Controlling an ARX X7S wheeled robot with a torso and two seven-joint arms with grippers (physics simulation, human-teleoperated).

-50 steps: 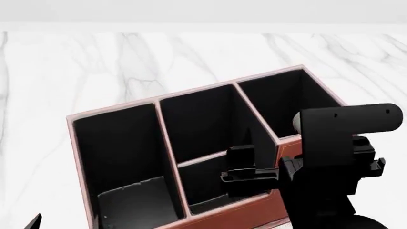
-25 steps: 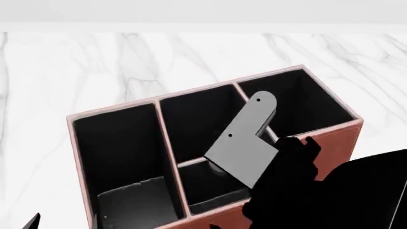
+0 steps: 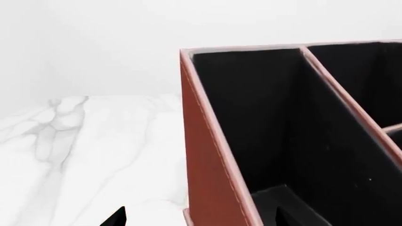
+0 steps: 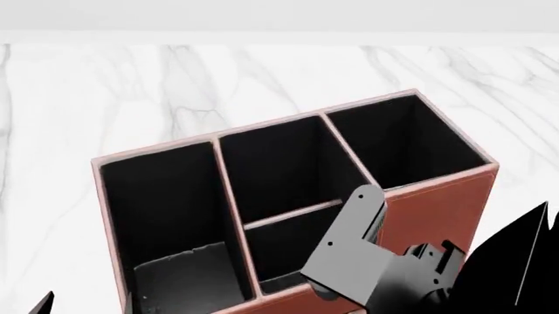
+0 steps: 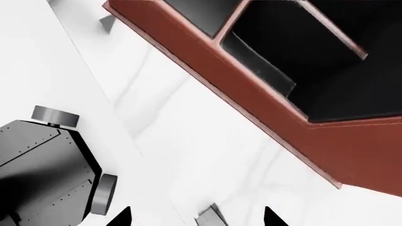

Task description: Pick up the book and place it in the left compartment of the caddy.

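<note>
Right gripper: fingers spread wide with nothing between them, just white table underneath. It hangs outside the caddy, in front of the front wall.
Right arm: the grey link crosses the caddy's front edge near the middle section in the head view. The forearm is low at the near right, and none of it is inside a compartment.
Left gripper: only the tips show, and they sit well apart, so I read it as spread and empty. It hovers by the caddy's left end wall.
Book: already down in the left compartment, a dark slab on the floor at the near end. It looks a little tilted rather than flat, but black on black lining makes the angle hard to call.
Step in hand: the drop looks done, with the book inside and both grippers empty. That leaves the back-off after the release.
Next move: keep the right arm clear of the front wall and rim so the caddy isn't nudged, and keep the fingers apart. The left arm needs nothing beyond staying off the end wall.
Watch for: the grey link clipping the pale trim near the middle section.
</note>
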